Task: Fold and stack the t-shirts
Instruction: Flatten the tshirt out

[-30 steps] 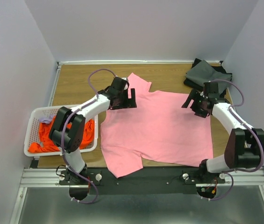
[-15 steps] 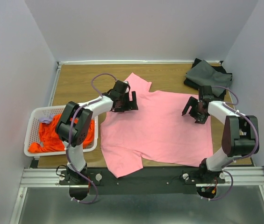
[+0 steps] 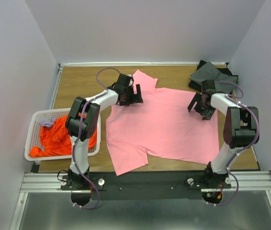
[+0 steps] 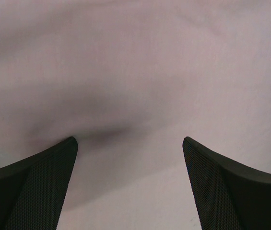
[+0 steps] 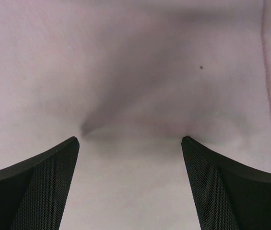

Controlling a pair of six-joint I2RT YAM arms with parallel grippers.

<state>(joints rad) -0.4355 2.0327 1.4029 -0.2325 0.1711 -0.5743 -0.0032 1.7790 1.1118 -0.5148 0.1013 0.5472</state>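
1. Both claws have moved away from the arm bases over the last half second. The pink t-shirt (image 3: 161, 124) has slid with them, so its near sleeve (image 3: 125, 162), which hung over the near edge of the table (image 3: 77, 84), now lies back on the wood.
2. That sleeve is the part closest to the bases. It lies well nearer than the left claw (image 3: 135, 96) and almost straight below it in the overhead view.
3. A white basket (image 3: 31, 139) sits to the left of the left claw and nearer the bases. It holds a crumpled orange t-shirt (image 3: 58, 139), and the left arm crosses over its right rim.
4. The pink t-shirt is spread flat between and under both claws, and its body fills the space from one to the other.
5. The left claw sits over the shirt's left shoulder. Its fingers stand wide apart and grip nothing. In its wrist view, pink cloth fills the frame and a soft shadowed crease runs between the tips.
6. The right claw (image 3: 198, 108) sits at the shirt's far right edge, also spread wide and holding nothing. The cloth puckers between its tips, and a stitched hem runs down the right side of its wrist view.
7. Beyond the right claw, in the far right corner, lie the dark grey t-shirts (image 3: 213, 74), apart from the pink one.
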